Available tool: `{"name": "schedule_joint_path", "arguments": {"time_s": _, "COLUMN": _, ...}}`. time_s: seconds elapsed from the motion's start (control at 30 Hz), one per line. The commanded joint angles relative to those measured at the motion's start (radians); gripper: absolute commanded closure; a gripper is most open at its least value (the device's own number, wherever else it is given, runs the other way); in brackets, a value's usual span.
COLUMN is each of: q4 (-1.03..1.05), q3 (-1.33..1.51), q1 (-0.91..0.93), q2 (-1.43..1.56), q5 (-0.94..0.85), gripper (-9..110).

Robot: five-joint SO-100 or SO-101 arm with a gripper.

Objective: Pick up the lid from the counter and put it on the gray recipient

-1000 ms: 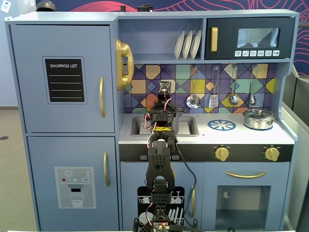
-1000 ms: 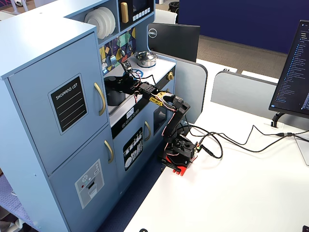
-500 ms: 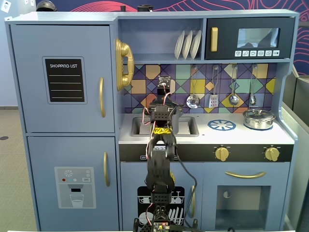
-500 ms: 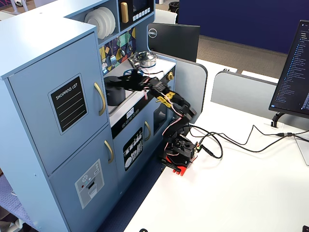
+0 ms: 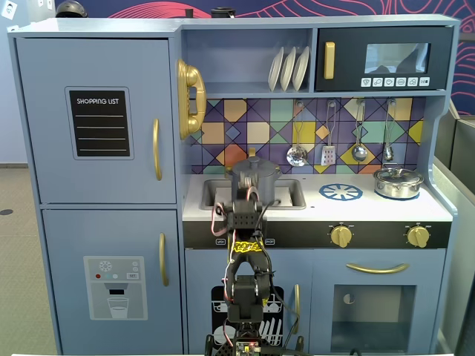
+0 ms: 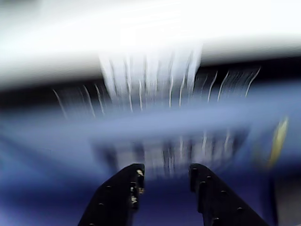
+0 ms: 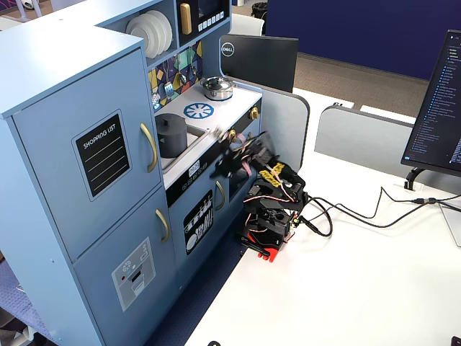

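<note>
In the wrist view we see the gripper (image 6: 163,175) with its two black fingers (image 6: 124,188) apart and nothing between them; the background behind them is smeared by motion blur, so we cannot name what it faces beyond blue and white bands. In a fixed view the gripper (image 7: 222,153) is also blurred, held in front of the toy kitchen's (image 7: 72,101) counter edge, clear of the counter top. The arm (image 7: 270,191) is folded low over its base (image 7: 268,229), which is clamped to the edge of the white table (image 7: 360,288). In the front fixed view the arm (image 5: 245,259) stands before the lower cabinet doors, its upper end reaching about the height of the counter front.

Behind it, the gray recipient (image 5: 253,180) stands upright in the sink (image 5: 291,194), and the lid (image 5: 253,161) sits flat on top of it with its knob upward. From the side fixed view the gray recipient (image 7: 171,137) shows the lid (image 7: 171,120) closing its mouth.

To the right in the front view lie a blue burner mark (image 5: 341,192) and the shiny silver pot (image 5: 398,182), well apart from the sink. Utensils (image 5: 359,141) hang on the tiled wall above, and three plates (image 5: 288,68) stand on the shelf.
</note>
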Motion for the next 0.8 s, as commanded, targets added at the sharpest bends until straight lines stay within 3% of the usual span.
{"name": "schedule_joint_path", "arguments": {"time_s": 0.0, "q4": -0.201, "q3": 0.221, "q1": 0.038, "q2": 0.057, "q5": 0.066, "gripper": 101}}
{"name": "schedule_joint_path", "arguments": {"time_s": 0.17, "q4": -0.261, "q3": 0.492, "q1": 0.02, "q2": 0.167, "q5": 0.089, "gripper": 101}}
{"name": "schedule_joint_path", "arguments": {"time_s": 0.33, "q4": 0.02, "q3": 0.615, "q1": 0.038, "q2": 0.351, "q5": 0.0, "gripper": 101}}
{"name": "schedule_joint_path", "arguments": {"time_s": 0.53, "q4": 0.284, "q3": 0.615, "q1": 0.02, "q2": 0.353, "q5": -0.012, "gripper": 99}}
{"name": "schedule_joint_path", "arguments": {"time_s": 0.77, "q4": 0.302, "q3": 0.615, "q1": 0.046, "q2": 0.353, "q5": 0.015, "gripper": 97}}
